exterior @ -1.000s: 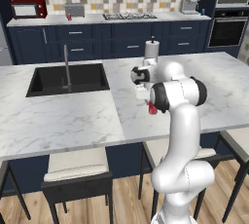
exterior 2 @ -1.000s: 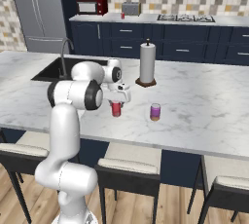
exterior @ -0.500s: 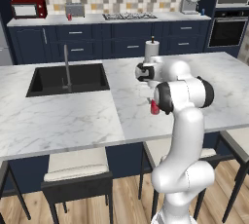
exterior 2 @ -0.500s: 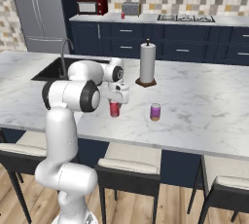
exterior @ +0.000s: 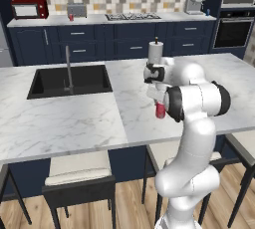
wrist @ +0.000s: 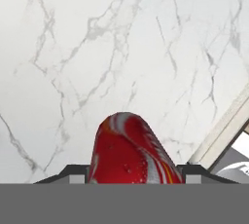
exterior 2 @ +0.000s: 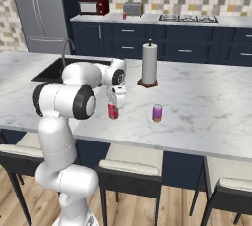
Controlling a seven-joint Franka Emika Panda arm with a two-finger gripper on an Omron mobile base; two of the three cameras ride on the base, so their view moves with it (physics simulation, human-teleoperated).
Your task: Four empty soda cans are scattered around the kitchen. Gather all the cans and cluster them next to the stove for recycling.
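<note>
Surface (exterior 2: 206, 102) first: big marble island, far from the stove (exterior 2: 189, 18). My claw (exterior 2: 113, 113) is clamped on a red can (exterior 2: 113, 113), presumably for carrying there. Purple can (exterior 2: 157, 113) waits just beside.

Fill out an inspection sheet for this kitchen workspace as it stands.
Surface: white marble island counter with a black sink.
Job's things: red soda can in the gripper; purple soda can upright on the island; stove on the back counter.
Clutter: paper-towel roll on the island; red microwave and toaster on the back counter.
Grippers: gripper shut on the red soda can, pointing down.
Cables: nothing seen.
Surroundings: navy cabinets, tile backsplash, wall oven, stools, wood floor.
</note>
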